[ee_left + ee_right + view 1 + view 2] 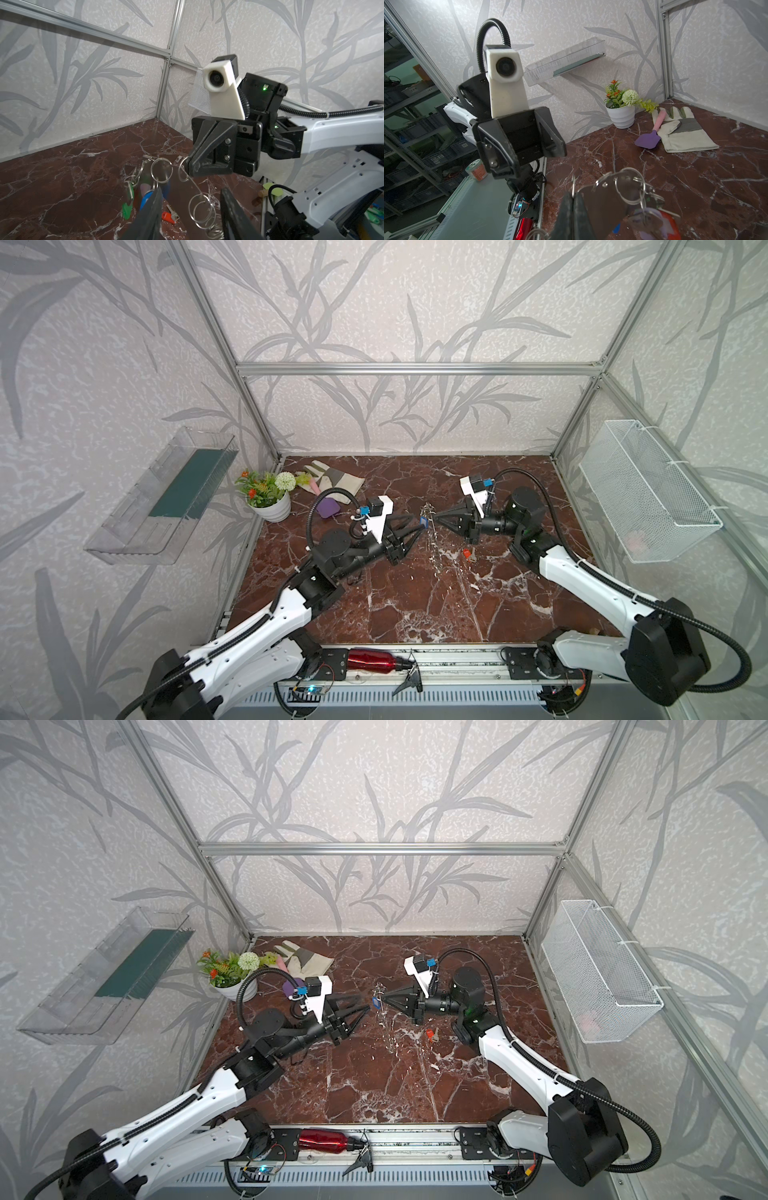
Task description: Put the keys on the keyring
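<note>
My right gripper point(435, 517) point(573, 199) is shut on the edge of the keyring point(604, 203), a flat grey plate with split rings, held above the marble table. Its rings point(161, 173) trail down toward the table point(434, 547). A green key point(127, 204) and a blue key point(146, 197) point(424, 522) hang from the rings. My left gripper point(420, 524) point(191, 199) stands open around the hanging rings, and the blue key is beside one finger point(153, 207). A red-orange key point(467, 552) point(168, 216) lies loose on the table.
A white flower pot point(272, 510), a work glove point(332, 485) and a purple spatula point(328, 508) sit at the back left. A red bottle point(372, 659) lies on the front rail. A mesh basket point(648, 493) and a clear shelf point(166, 497) hang on the side walls.
</note>
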Controlling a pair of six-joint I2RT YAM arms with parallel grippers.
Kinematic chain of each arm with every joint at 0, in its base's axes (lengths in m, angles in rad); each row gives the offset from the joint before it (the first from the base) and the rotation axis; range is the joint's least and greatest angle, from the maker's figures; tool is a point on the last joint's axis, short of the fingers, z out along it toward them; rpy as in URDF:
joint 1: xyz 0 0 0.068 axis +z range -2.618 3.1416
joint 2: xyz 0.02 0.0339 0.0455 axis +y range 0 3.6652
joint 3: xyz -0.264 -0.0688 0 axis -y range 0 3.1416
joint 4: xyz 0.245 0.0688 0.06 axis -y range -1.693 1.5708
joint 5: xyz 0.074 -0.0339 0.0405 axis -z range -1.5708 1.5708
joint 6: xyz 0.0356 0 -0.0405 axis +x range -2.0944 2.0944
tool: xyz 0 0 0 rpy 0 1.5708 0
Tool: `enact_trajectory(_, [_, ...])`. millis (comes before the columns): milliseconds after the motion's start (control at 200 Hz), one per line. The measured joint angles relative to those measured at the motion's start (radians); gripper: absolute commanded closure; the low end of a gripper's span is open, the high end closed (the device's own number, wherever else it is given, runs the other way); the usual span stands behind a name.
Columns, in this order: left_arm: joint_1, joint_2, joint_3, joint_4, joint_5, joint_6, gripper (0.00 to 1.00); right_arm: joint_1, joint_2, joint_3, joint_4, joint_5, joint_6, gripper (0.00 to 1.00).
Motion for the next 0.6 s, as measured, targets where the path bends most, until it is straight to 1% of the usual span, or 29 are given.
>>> enact_trajectory(100, [0.016,-0.023,0.114,-0.218,0.021,0.093,0.51,0.000,0.000,0.015,-0.039,-0.014,-0.043,1.00])
enact_trajectory(155, [0.024,-0.015,0.169,-0.322,0.039,0.142,0.53,0.000,0.000,0.020,-0.058,-0.020,-0.068,1.00])
enact_trajectory(325, [0.044,0.081,0.320,-0.592,0.106,0.298,0.55,0.000,0.000,0.027,-0.099,-0.036,-0.116,1.00])
enact_trajectory(370, [0.047,0.119,0.357,-0.644,0.123,0.328,0.57,0.000,0.000,0.027,-0.105,-0.042,-0.122,1.00])
enact_trajectory(435, [0.050,0.175,0.408,-0.703,0.154,0.376,0.58,0.000,0.000,0.027,-0.109,-0.048,-0.127,1.00])
enact_trajectory(600, [0.056,0.268,0.484,-0.775,0.189,0.444,0.60,0.000,0.000,0.027,-0.110,-0.069,-0.129,1.00])
